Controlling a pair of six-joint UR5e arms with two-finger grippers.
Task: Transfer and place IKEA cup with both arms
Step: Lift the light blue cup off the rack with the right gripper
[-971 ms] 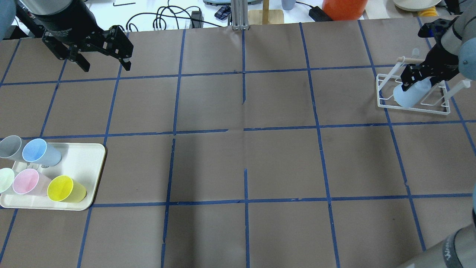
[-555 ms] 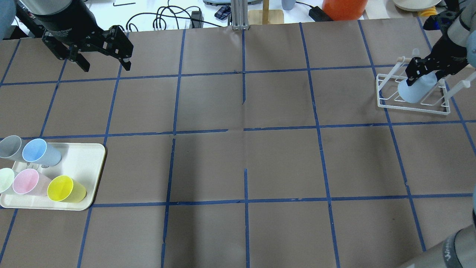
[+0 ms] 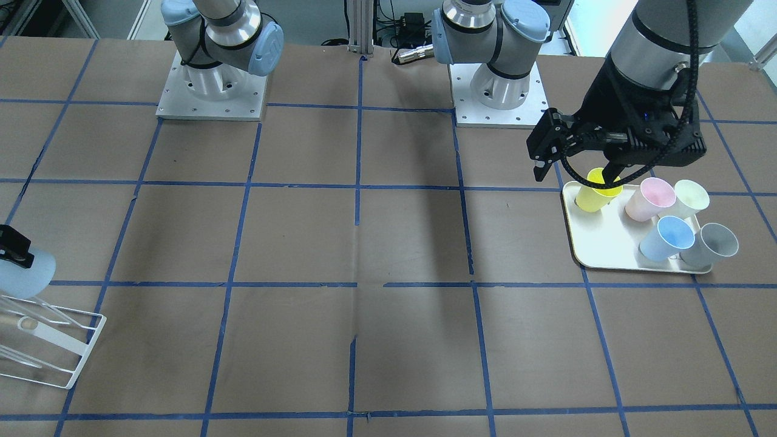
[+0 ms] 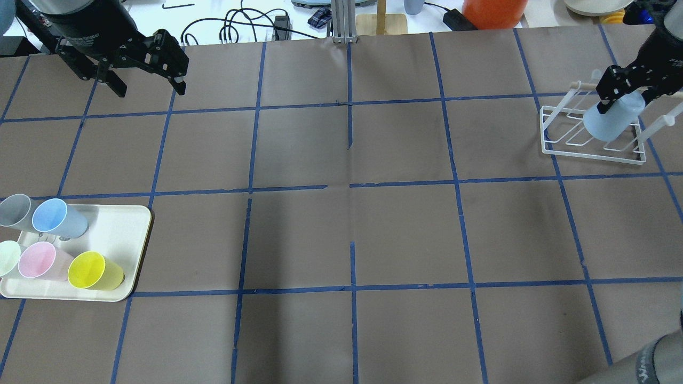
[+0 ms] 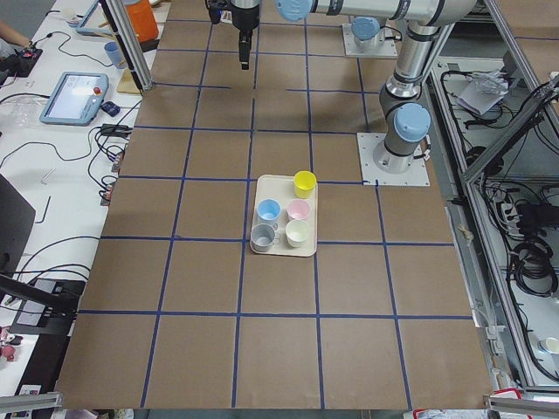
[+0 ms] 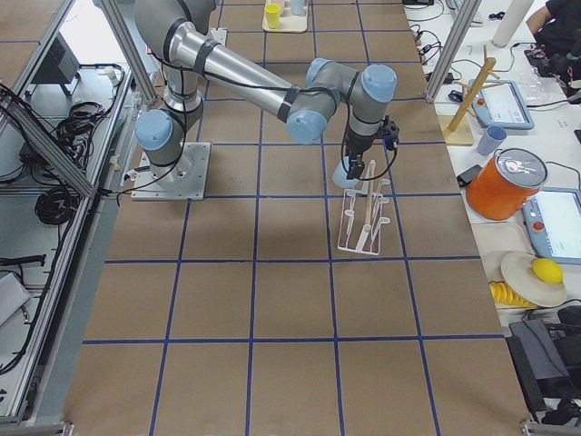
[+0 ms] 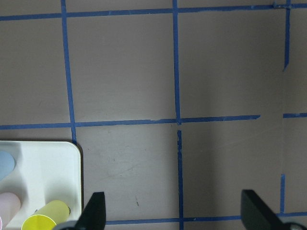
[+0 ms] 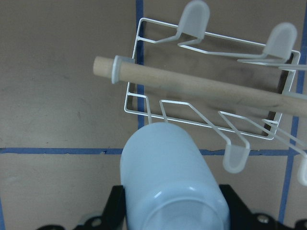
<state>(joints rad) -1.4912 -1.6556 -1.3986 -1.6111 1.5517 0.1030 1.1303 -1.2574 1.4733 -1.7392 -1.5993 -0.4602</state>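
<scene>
My right gripper (image 4: 623, 100) is shut on the IKEA cup (image 4: 610, 122), a pale blue tumbler, and holds it tilted above the white wire rack (image 4: 555, 151) at the far right. The right wrist view shows the cup (image 8: 172, 177) over the rack's (image 8: 144, 105) edge, below its wooden dowel (image 8: 192, 84). The front view shows the cup (image 3: 27, 273) at the left edge. My left gripper (image 4: 150, 88) is open and empty, high over the far left of the table. Its fingertips (image 7: 93, 213) frame bare table beside the tray.
A cream tray (image 4: 133, 216) at the near left holds a lookalike blue cup (image 4: 56, 217), a grey cup (image 4: 15, 209), a pink cup (image 4: 40, 260), a yellow cup (image 4: 96, 271) and a pale green cup (image 4: 6, 257). Cables and an orange container (image 4: 493, 13) lie beyond the far edge.
My right gripper has lifted the cup higher over the rack. My left gripper has stayed where it was, still open.
</scene>
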